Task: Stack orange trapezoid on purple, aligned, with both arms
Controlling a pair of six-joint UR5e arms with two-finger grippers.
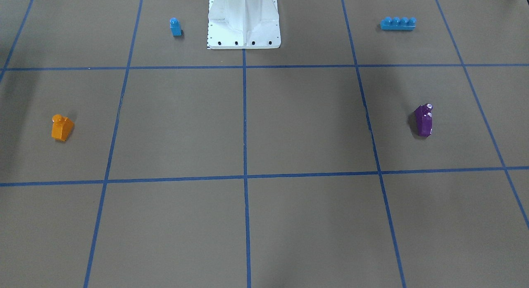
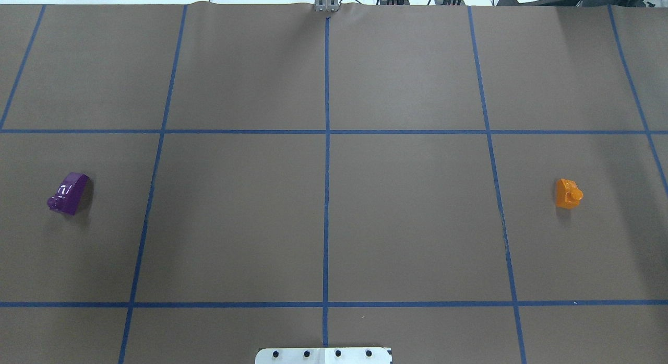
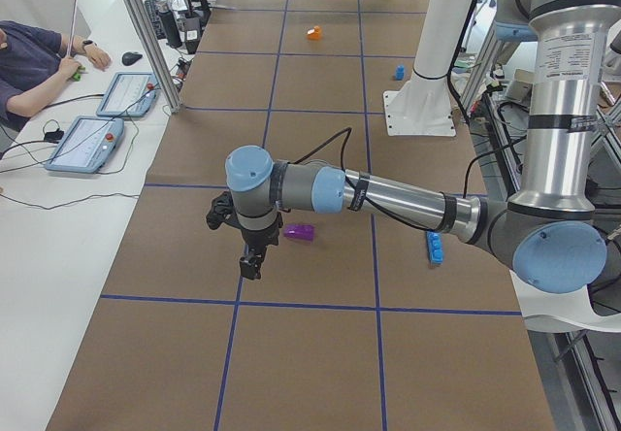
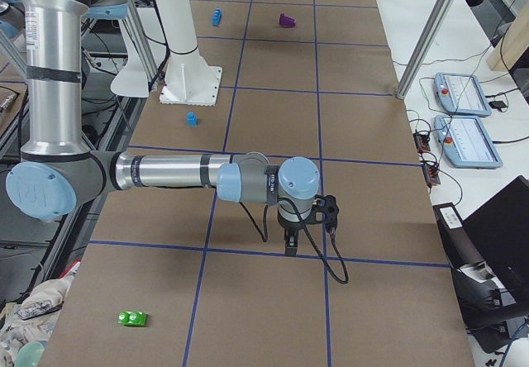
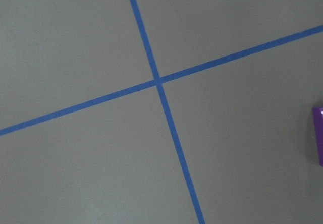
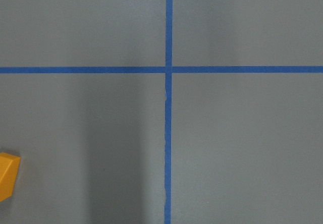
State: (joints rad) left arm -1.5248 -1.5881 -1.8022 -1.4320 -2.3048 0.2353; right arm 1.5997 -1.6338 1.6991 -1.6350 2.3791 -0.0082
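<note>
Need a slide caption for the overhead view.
Purple brick left, orange trapezoid right, far apart on the blue-gridded table, not yet stacked.

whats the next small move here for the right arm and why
Probably shift the right gripper sideways until it hangs over the orange trapezoid. Its wrist view catches only a corner of that brick at the lower left edge, so it is not centred yet. The brick lies free, far from the purple brick.
</note>
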